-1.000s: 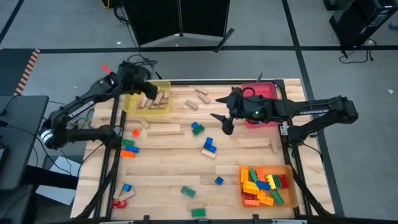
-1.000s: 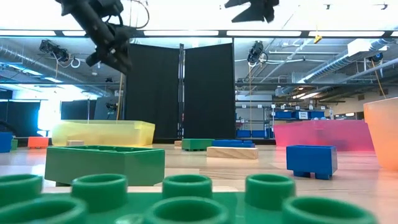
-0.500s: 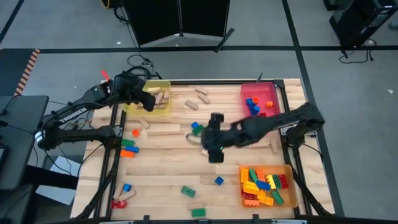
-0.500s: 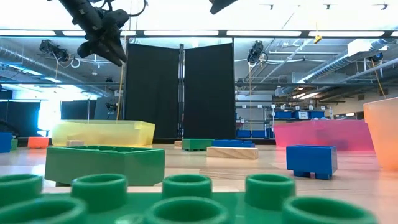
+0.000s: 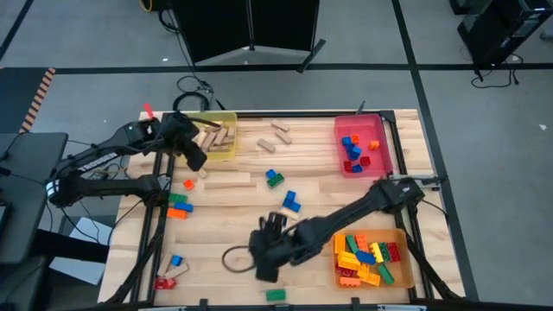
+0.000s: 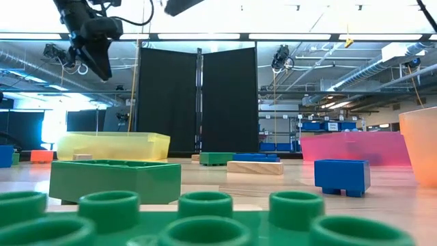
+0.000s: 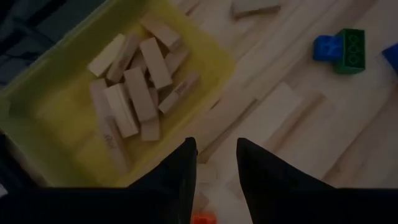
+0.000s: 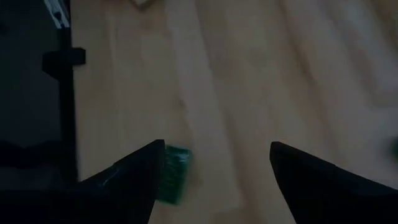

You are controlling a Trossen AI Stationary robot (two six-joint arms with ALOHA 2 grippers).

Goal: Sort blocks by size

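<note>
Studded bricks lie scattered on the wooden table: a blue one (image 5: 291, 201), a green-and-blue pair (image 5: 274, 177), a green one (image 5: 275, 295) at the near edge. Tan wooden blocks (image 7: 134, 87) fill the yellow tray (image 5: 216, 138). My left gripper (image 5: 194, 155) hovers just near of that tray, fingers a little apart and empty (image 7: 214, 168). My right gripper (image 5: 263, 259) is well above the table's near middle, wide open and empty (image 8: 217, 168). A green brick (image 8: 173, 182) lies flat on the table beside one of its fingers.
A red tray (image 5: 359, 142) with a few bricks stands at the far right. An orange tray (image 5: 371, 259) full of bricks stands at the near right. A long wooden block (image 5: 229, 181) lies left of centre. More bricks (image 5: 177, 206) lie at the left edge.
My right gripper has swept from beside the red tray across the table toward the near edge and leftward, coming down but still well above the near middle. My left gripper has drawn back from above the yellow tray toward the near edge.
</note>
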